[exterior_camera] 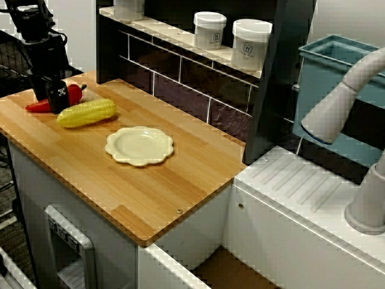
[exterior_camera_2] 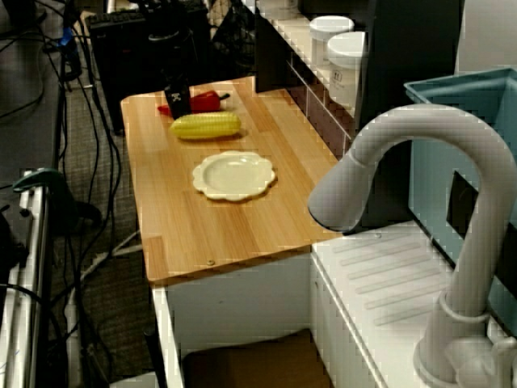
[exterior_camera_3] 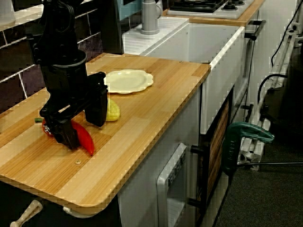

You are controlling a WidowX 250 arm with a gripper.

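Two black fingers of the gripper stand parted and low over the light wooden tabletop, one on each side of a glossy red chilli pepper that lies flat on the wood between them. The jaws are spread rather than clamped, and whether either pad presses the pepper cannot be told from any view. In the view from beside the sink the nearer finger covers the pepper's middle, so only its red ends show to the left and right of the gripper. The pepper rests close to the tabletop's end edge farthest from the sink, about midway along that edge. A yellow corn cob lies just beside it on the sink side, roughly parallel, close against the nearer finger. Further toward the sink, near the middle of the tabletop and apart from the cob, sits a cream scalloped ceramic plate, its pale face fully in view. On the tiled ledge along the back edge stand two white lidded jars, lids on and contents hidden. Beyond the tabletop's sink end a teal plastic bin sits behind a grey curved tap, its inside not visible
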